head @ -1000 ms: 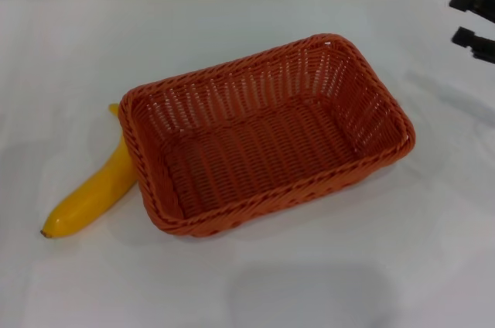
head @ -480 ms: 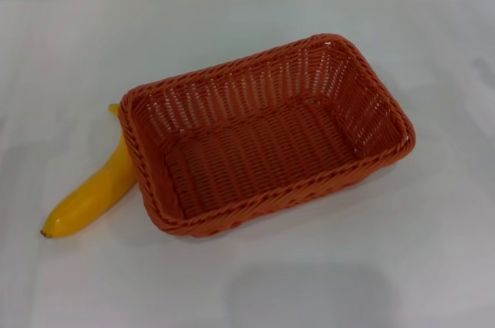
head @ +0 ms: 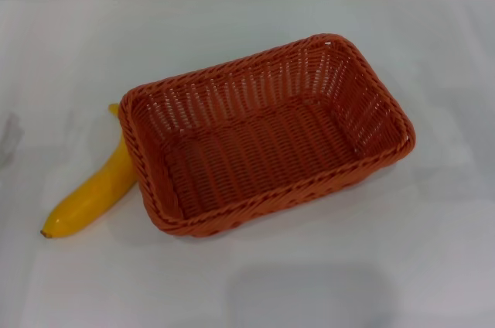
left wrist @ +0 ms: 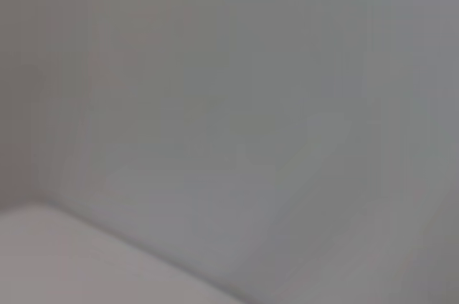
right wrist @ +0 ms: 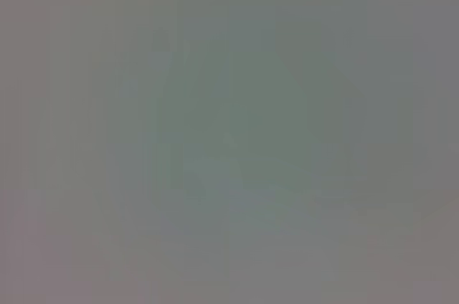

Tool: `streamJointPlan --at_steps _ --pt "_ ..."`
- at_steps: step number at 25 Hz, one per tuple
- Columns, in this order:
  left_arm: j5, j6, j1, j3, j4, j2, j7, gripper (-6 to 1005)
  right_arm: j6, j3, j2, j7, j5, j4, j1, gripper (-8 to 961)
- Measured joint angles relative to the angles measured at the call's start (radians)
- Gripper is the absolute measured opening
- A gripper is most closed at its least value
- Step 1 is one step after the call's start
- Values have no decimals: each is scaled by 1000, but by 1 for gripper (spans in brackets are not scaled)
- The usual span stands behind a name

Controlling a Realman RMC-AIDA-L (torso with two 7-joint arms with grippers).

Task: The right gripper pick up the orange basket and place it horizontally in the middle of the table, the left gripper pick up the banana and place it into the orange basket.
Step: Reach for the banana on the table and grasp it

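The orange basket [head: 267, 134] sits upright on the white table [head: 232, 26] near the middle of the head view, long side running slightly diagonal, and it is empty. The yellow banana [head: 93, 193] lies on the table against the basket's left end, its stem end tucked behind the rim and its dark tip toward the front left. Neither gripper shows in any view. Both wrist views show only plain grey surface.
Bare white tabletop surrounds the basket on the right, front and back. The table's far edge runs along the top of the head view. A faint shadow lies at the left edge.
The right gripper's black fingers, seen at the upper right a second ago, have left the head view. Basket and banana have not moved.
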Motion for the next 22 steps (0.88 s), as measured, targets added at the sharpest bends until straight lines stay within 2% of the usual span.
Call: streamJointPlan --at_steps 3,5,12,13,14,17,22 --pt "158 42 -19 43 -112 20 -253 845 -38 13 -3 8 5 -12 5 869" --pt "271 121 -37 75 -212 35 -422 845 -63 36 -3 23 5 -16 10 869" --pt "568 446 -115 80 -523 67 -734 845 -199 65 -3 55 6 -18 43 869" --pt "691 518 -158 80 -595 85 -800 845 -210 65 -4 59 6 -22 47 869" --pt "691 518 -158 80 -595 85 -800 845 -214 65 -4 61 6 -24 49 869" --pt "838 599 -227 81 -674 110 -836 846 -220 65 -4 68 7 -25 55 870" --pt "1068 652 -342 82 -786 132 -801 846 -223 66 -6 77 7 -26 56 870"
